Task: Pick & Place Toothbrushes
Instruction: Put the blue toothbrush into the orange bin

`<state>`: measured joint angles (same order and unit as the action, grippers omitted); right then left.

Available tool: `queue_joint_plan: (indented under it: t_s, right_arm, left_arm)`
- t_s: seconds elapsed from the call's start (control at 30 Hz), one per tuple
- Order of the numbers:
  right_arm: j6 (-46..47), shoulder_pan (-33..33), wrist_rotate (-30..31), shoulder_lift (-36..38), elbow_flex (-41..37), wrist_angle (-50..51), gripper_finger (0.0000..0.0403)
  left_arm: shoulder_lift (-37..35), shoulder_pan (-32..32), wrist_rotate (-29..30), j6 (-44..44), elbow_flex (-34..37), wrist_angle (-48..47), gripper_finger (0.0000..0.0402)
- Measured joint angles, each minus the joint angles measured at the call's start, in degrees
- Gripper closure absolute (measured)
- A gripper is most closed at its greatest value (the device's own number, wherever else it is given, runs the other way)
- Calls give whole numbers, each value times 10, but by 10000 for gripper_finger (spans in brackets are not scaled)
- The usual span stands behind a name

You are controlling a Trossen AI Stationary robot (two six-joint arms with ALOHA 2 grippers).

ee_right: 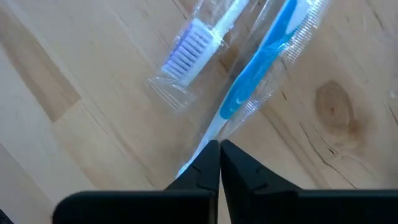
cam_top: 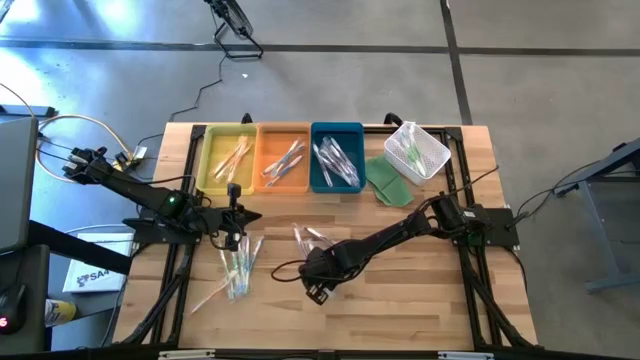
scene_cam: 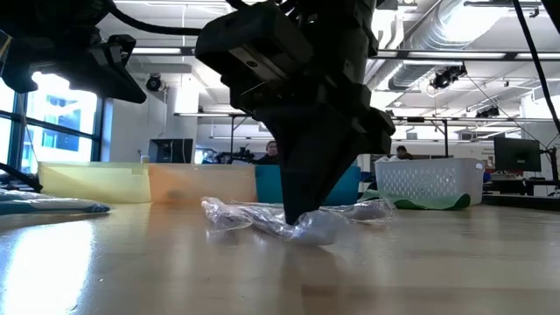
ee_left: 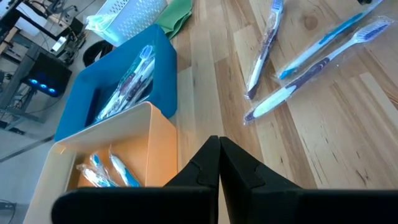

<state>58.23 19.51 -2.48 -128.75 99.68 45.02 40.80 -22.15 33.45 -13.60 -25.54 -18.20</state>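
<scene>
Pinching down at the front middle of the wooden table point(cam_top: 400, 300), the right gripper point(ee_right: 219, 144) has its two dark fingers pressed together on the clear wrapper of a blue-handled toothbrush point(ee_right: 264, 59) lying flat on the boards. A second wrapped brush with a white head point(ee_right: 208, 40) lies just beside it, touching or overlapping its wrapper. From table height the same gripper comes down as a dark wedge, its tip sunk into a crumpled clear wrapper point(scene_cam: 289, 219) that rests on the wood.

Off to the left, a loose scatter of wrapped toothbrushes point(cam_top: 238, 265) lies on the table. The left gripper point(ee_left: 219, 140) hangs just above and behind them, fingers shut together with nothing between them. Its wrist view catches three wrapped brushes point(ee_left: 311, 59) on the bare boards ahead.

Farther back, three trays stand side by side and touching along the rear edge: a yellow tray point(cam_top: 205, 160), an orange tray point(cam_top: 263, 165) and a blue tray point(cam_top: 316, 165), each with several toothbrushes lying inside. To their right a green cloth point(cam_top: 385, 180) lies on the table, and past it a white mesh basket point(cam_top: 432, 148) tilts at an angle, with something green inside.

Beyond the table, a person sits among desks and monitors.
</scene>
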Motion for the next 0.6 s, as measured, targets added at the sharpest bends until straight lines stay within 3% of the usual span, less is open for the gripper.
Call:
queue_joint_plan:
  t_s: [0.3, 0.6]
  right_arm:
    - [-42, -17, -24, 5, 0, 43, 400]
    - [-98, -34, -30, 66, 0, 70, 400]
  left_arm:
    - [0, 0, 0, 1, 0, 0, 398]
    - [0, 0, 0, 0, 0, 1, 398]
